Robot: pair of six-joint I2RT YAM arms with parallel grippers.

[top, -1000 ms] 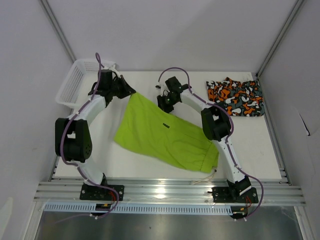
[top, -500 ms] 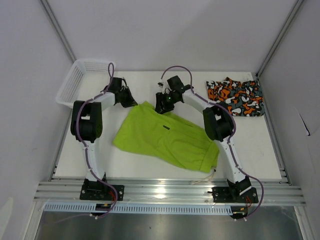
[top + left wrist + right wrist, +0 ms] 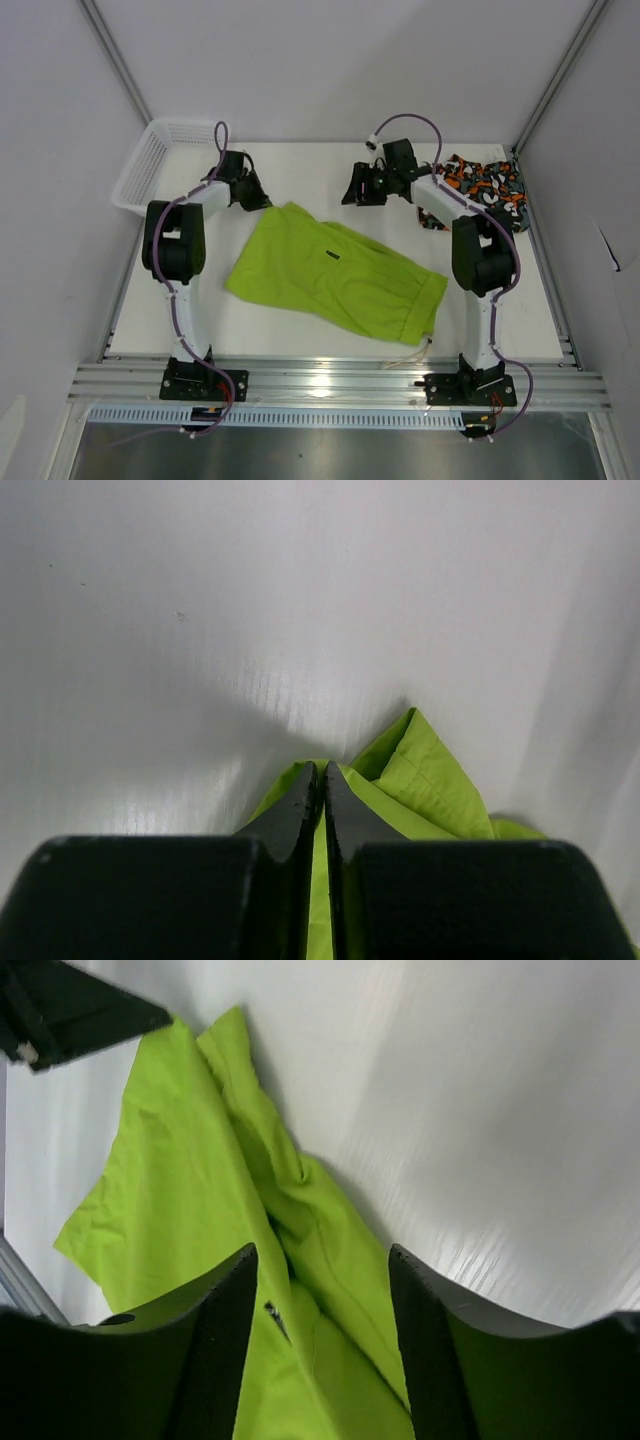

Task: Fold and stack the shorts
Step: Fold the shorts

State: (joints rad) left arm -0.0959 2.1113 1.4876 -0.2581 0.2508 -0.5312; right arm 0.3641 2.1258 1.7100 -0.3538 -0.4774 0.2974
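The lime green shorts (image 3: pixel 330 275) lie spread across the middle of the table, a white drawstring (image 3: pixel 415 352) trailing at their front edge. My left gripper (image 3: pixel 264 204) is at their back left corner; in the left wrist view its jaws (image 3: pixel 322 772) are pinched on a thin fold of the green fabric (image 3: pixel 430 780). My right gripper (image 3: pixel 352 190) hovers behind the shorts' back edge, open and empty, with the green cloth (image 3: pixel 170 1190) below its jaws (image 3: pixel 320 1255). The camo shorts (image 3: pixel 490 195) lie at the back right, partly hidden by the right arm.
A white mesh basket (image 3: pixel 160 160) stands at the back left corner. Grey walls close in the table on three sides. The left gripper's black body (image 3: pixel 70 1010) shows at the top left of the right wrist view.
My right gripper opened, let go of the green shorts' back edge and drew away to the right. The left gripper came down with its corner, then held still. The cloth has settled flatter.
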